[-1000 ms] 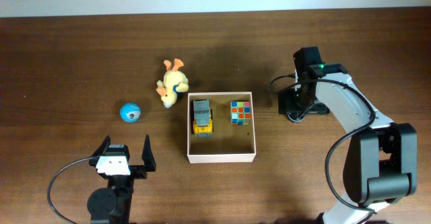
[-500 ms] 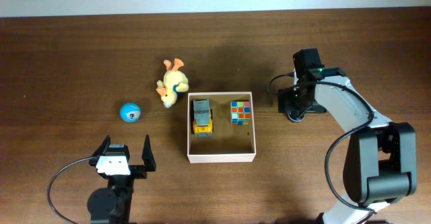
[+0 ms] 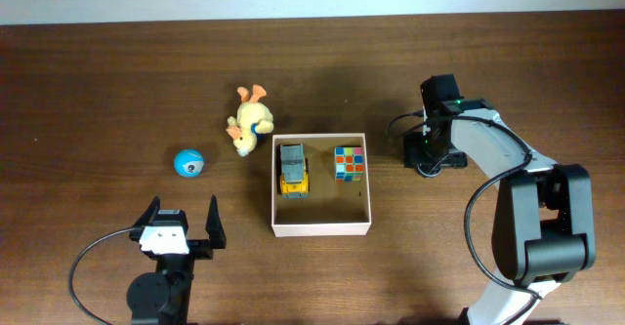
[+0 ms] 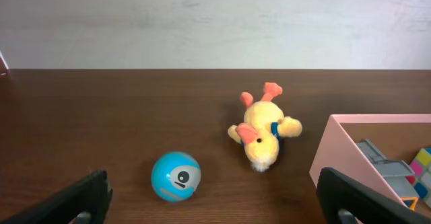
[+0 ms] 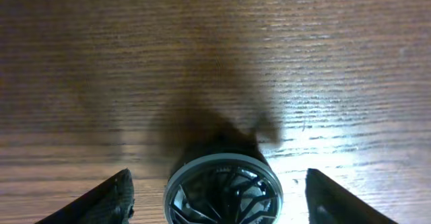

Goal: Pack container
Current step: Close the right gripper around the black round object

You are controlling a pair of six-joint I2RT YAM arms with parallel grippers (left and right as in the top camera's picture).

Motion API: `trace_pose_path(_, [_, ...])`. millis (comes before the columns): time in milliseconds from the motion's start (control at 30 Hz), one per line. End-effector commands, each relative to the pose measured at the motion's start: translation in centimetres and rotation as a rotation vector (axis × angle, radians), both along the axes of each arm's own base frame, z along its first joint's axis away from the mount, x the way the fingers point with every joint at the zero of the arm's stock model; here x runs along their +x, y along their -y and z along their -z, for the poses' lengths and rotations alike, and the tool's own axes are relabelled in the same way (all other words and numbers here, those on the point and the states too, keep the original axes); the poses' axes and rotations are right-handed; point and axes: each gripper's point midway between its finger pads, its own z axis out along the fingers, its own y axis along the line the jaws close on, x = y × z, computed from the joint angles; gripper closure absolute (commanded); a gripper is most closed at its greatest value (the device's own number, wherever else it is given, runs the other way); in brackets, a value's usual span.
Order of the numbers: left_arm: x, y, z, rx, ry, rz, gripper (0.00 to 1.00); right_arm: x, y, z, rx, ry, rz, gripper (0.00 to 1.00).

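Right end effector [image 5: 217,196], spread, edges left above black spoked disc [image 5: 222,183]; grasp looks imminent. Left end effector [image 3: 183,218] spread, unmoved.

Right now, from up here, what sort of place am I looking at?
Probably a robotics lab test bench: the right arm and left arm stand at a plain wooden table, and toys, a plush duck and a blue ball, lie beside an open container.
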Motion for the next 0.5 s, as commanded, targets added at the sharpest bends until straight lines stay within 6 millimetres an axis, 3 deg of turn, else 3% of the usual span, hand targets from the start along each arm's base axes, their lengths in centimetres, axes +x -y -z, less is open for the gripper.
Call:
trace_pose_path(0, [0.0,0.1,0.3,-0.008,-0.003,0.007,0.01,-0.5,0.4,0.5,-0.006,-0.019,0.019,0.28])
trace_pose_path(367, [0.0,0.1,0.3,-0.008,-0.003,0.007,0.01,-1.8,0.6,1.8,-0.006,-0.048,0.045,0.28])
trace_pose_path(467, [0.0,0.1,0.3,-0.008,-0.003,0.007,0.01,-1.7,0.6,1.8,-0.006,-0.045,0.045,0.33])
